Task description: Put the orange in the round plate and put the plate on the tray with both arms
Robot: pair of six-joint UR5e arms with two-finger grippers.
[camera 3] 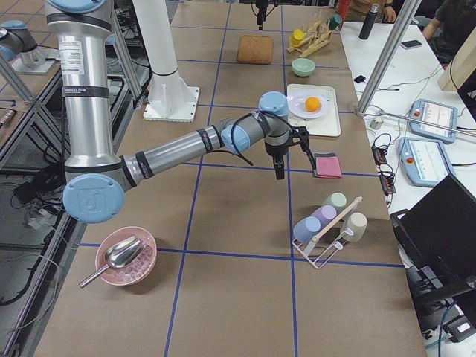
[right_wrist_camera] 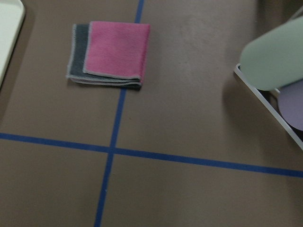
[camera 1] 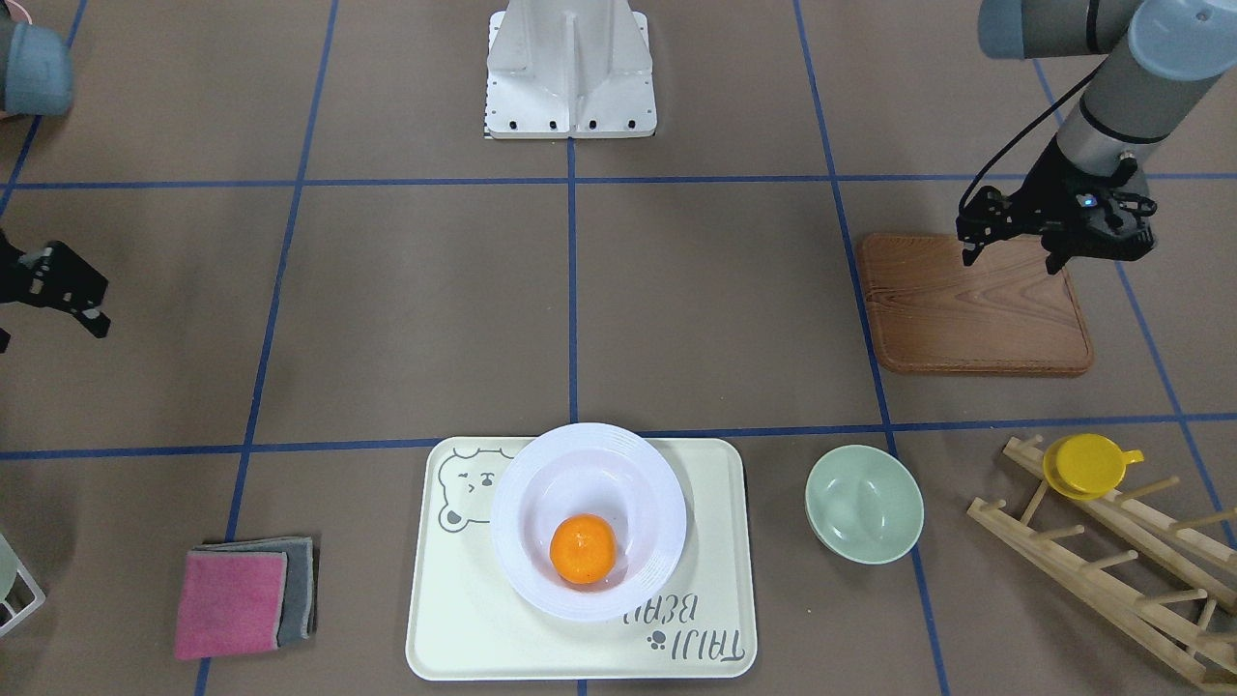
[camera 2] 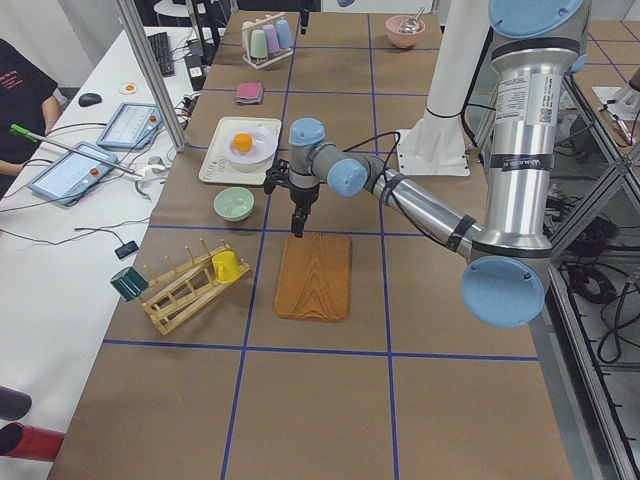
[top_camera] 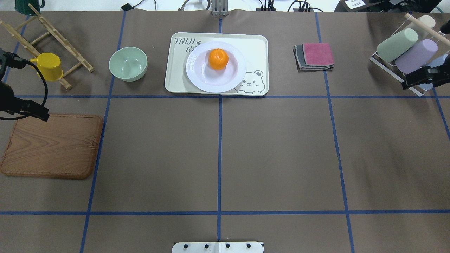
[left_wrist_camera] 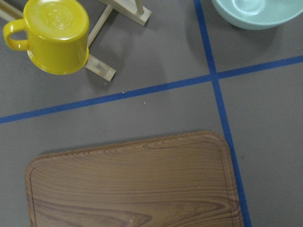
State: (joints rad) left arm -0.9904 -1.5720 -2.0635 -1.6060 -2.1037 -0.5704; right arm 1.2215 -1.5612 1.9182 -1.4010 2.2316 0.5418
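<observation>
The orange (camera 1: 583, 548) (top_camera: 218, 58) lies in the sunken centre of the white round plate (camera 1: 522, 483) (top_camera: 197, 73). This plate rests on the cream tray (camera 1: 464, 619) (top_camera: 253, 45) with the bear drawing, at the table's far middle. My left gripper (camera 1: 1012, 259) hangs open and holding nothing over the far edge of a wooden board, well away from the tray. At the opposite side of the table my right gripper (camera 1: 48, 331) is partly cut off by the view's edge; its fingers look spread and hold nothing.
A brown wooden board (camera 1: 976, 309) lies under the left arm. Beside the tray sit a pale green bowl (camera 1: 863, 503) and folded pink and grey cloths (camera 1: 242, 599). A yellow cup (camera 1: 1087, 466) hangs on a wooden rack (camera 1: 1111, 570). A wire rack of cups (top_camera: 404, 52) stands near the right gripper.
</observation>
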